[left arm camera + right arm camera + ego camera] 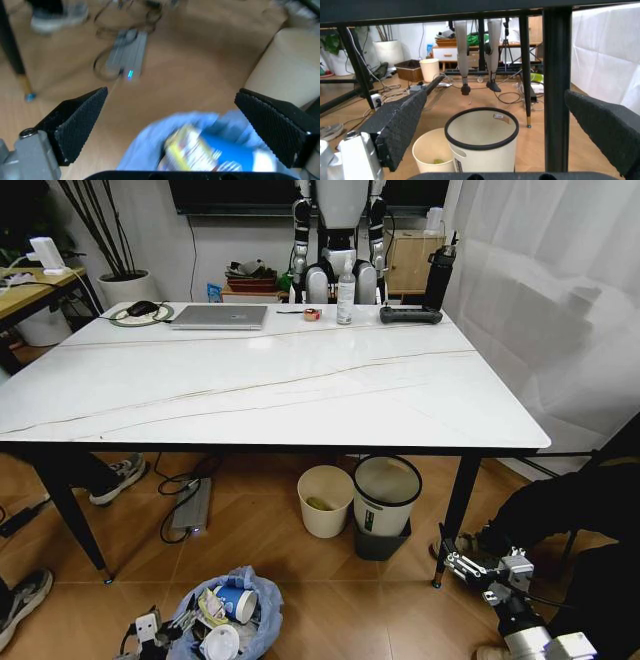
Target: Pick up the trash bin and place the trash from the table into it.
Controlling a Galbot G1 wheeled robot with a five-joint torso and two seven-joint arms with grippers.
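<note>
Head view shows the trash bin (228, 612) sitting on the wooden floor, in front of the table (300, 395). Its puffy blue bag already holds trash (222, 620), like a blue-and-white cup and some white paper. The table top has a laptop (220, 316), a bottle (346, 292) and a black remote (410, 315) at the far end, but no litter that I can see.

The left hand (150, 632) is low, right beside the bin. In the left wrist view its fingers (80, 122) are spread wide over the bag and hold nothing. The right hand (470, 565) waits low near a table leg, open and empty too.

I think the trash part looks done. The step now seems to be around letting go of the bin. Next, the left hand should lift straight up so it does not snag the bag.
</note>
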